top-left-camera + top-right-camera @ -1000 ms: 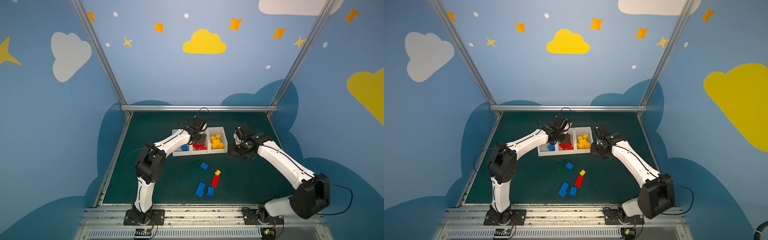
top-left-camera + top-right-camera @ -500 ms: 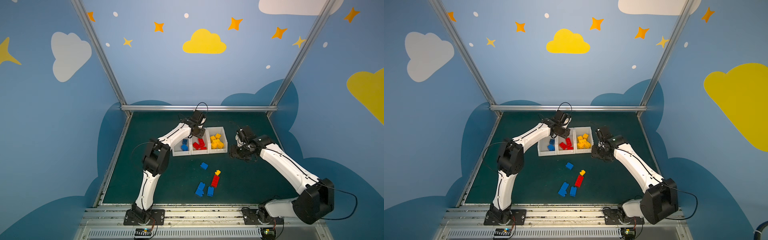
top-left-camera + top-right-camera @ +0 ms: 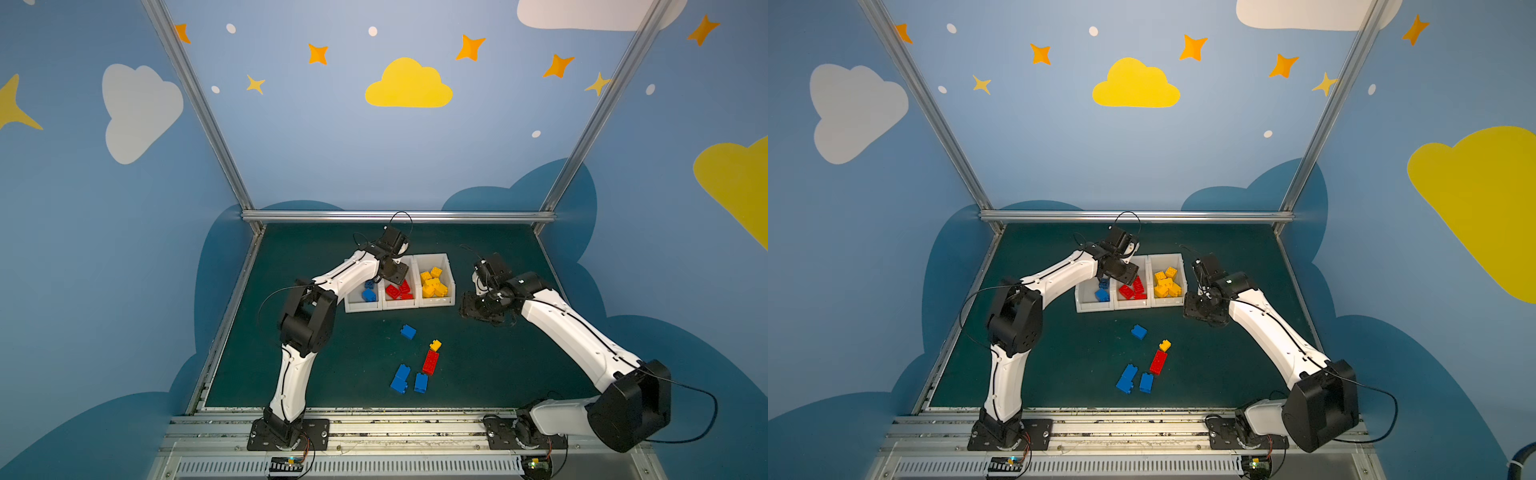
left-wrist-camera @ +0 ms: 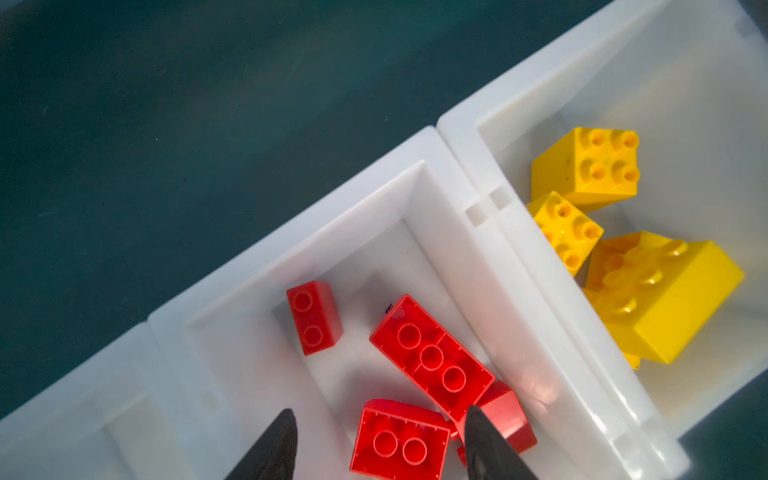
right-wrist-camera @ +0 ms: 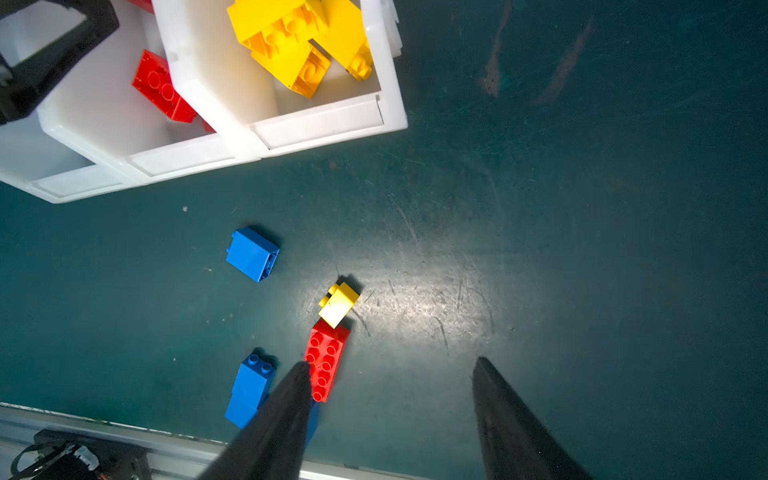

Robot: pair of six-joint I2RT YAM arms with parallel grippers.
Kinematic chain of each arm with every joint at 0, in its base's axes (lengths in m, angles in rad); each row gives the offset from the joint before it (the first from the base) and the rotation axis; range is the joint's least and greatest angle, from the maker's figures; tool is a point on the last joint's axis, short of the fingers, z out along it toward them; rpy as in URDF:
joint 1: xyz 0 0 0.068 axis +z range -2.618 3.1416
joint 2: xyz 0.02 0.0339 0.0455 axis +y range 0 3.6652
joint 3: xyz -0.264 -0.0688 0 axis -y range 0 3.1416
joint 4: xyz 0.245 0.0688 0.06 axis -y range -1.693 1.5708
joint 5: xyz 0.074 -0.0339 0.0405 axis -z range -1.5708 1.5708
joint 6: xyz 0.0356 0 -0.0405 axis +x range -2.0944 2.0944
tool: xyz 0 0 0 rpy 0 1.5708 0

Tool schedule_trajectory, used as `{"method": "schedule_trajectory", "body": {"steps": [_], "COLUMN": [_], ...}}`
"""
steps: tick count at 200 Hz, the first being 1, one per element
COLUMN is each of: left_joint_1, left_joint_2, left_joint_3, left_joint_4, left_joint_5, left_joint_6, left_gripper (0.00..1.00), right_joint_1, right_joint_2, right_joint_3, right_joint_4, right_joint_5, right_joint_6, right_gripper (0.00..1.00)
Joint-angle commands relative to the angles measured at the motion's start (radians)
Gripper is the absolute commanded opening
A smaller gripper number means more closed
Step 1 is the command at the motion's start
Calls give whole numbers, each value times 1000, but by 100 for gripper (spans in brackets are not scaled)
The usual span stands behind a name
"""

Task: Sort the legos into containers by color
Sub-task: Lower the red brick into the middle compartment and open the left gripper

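Now the left end effector (image 4: 379, 411) has opened: jaws apart, empty, over the middle white plastic bin (image 4: 291, 249), red studded bricks (image 4: 430, 357) inside. Drop done. Right end effector (image 5: 392, 362) apart, empty, above the dark green counter (image 5: 582, 208); five loose bricks (image 3: 408, 331) left.

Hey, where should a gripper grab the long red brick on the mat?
Pinch the red brick across its long sides near the middle, from straight above. It lies flat, studs up, and the small yellow brick crowds one short end, so an endwise grip looks blocked.
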Motion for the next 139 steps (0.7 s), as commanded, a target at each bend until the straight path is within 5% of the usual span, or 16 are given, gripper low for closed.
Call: {"method": "schedule_trajectory", "body": {"steps": [1,65,139], "left_joint_1": [5,22,31], "left_joint_2": [-85,-263,-515], "left_joint_3": [-41,-214,-498], "left_joint_4": [44,115,197], "left_joint_5": [15,55,52], "left_joint_6": [-16,-64,-144], "left_gripper": [65,65,66], "right_joint_1": [2,33,184], "right_joint_2": [-15,35,151], "right_joint_3": [-16,-36,-57], "right_joint_4": [-17,-8,43], "right_joint_5": [4,7,48], "right_joint_6": [17,31,121], "right_gripper": [62,62,63]}}
